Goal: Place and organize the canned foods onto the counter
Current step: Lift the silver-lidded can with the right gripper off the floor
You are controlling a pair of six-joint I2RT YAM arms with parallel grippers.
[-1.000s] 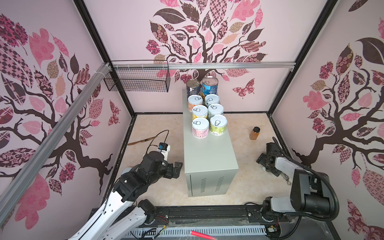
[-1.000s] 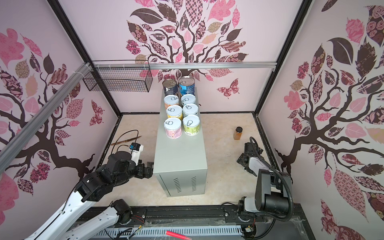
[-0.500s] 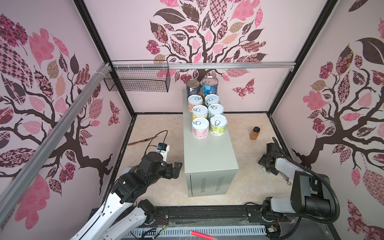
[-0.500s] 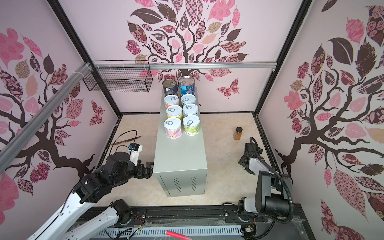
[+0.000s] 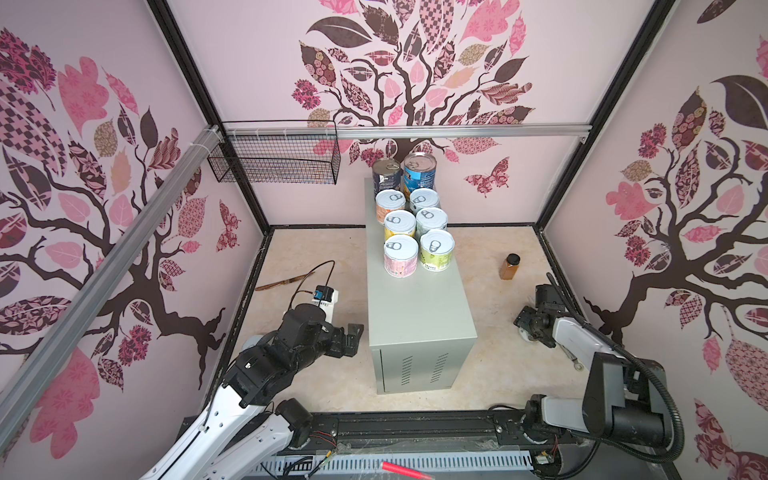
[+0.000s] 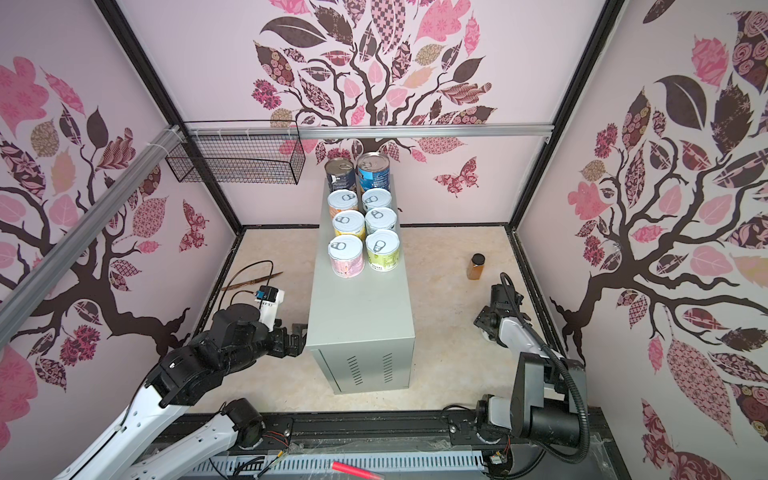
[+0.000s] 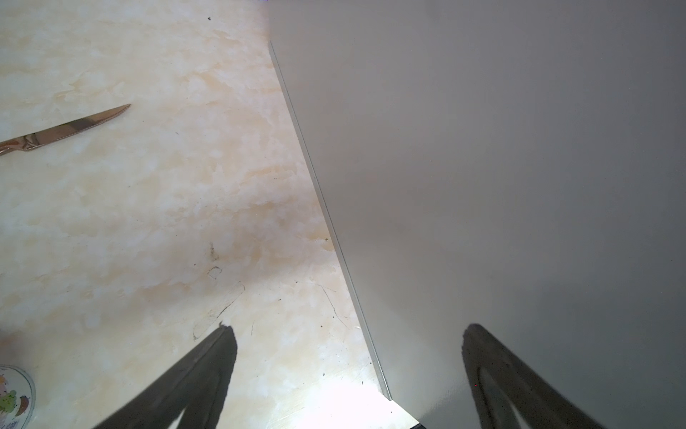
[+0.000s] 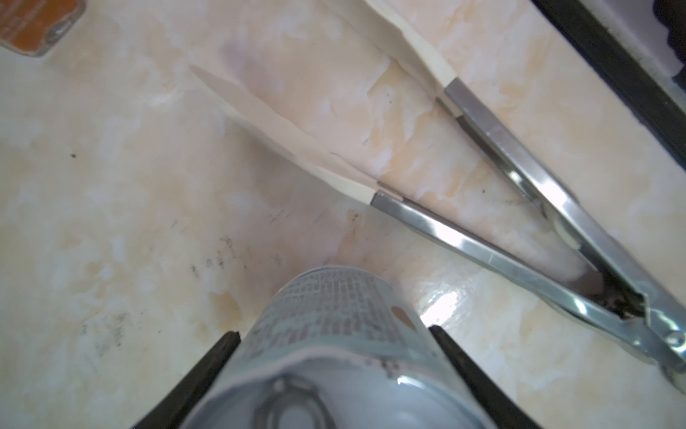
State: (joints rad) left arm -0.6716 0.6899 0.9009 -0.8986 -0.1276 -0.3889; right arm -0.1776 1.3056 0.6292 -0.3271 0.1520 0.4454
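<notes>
Grey metal fills the middle of both top views. The counter (image 5: 419, 307) stands on the marbled floor and runs from the centre toward the back wall. Eight canned foods (image 6: 353, 232) stand on its far half in two columns. Two tall tins (image 5: 419, 172) are at the back, and six short white-lidded tins (image 5: 400, 224) are packed close in front of them. Left of centre, the left gripper (image 5: 352, 340) hangs just beside the counter's left side, its jaws wide and empty. Right of centre, near the right wall, the right gripper (image 5: 524, 330) points down at the floor, and its grip cannot be told from above. An amber jar (image 5: 509, 267) stands on the floor above it in the frame. A wire basket (image 5: 274, 160) hangs at upper left.

In the left wrist view, the wide-spread fingers (image 7: 219, 356) frame the counter's side wall and bare floor. A knife (image 7: 67, 128) lies on the floor well apart from them. A round, colour-printed object (image 7: 15, 393) shows only partly in frame.

In the right wrist view, the jaws are clamped on a pale-labelled tin (image 8: 334, 334), one finger on each side and its pull-tab lid toward the camera. Metal tongs (image 8: 519, 208) lie on the floor just beside it.
</notes>
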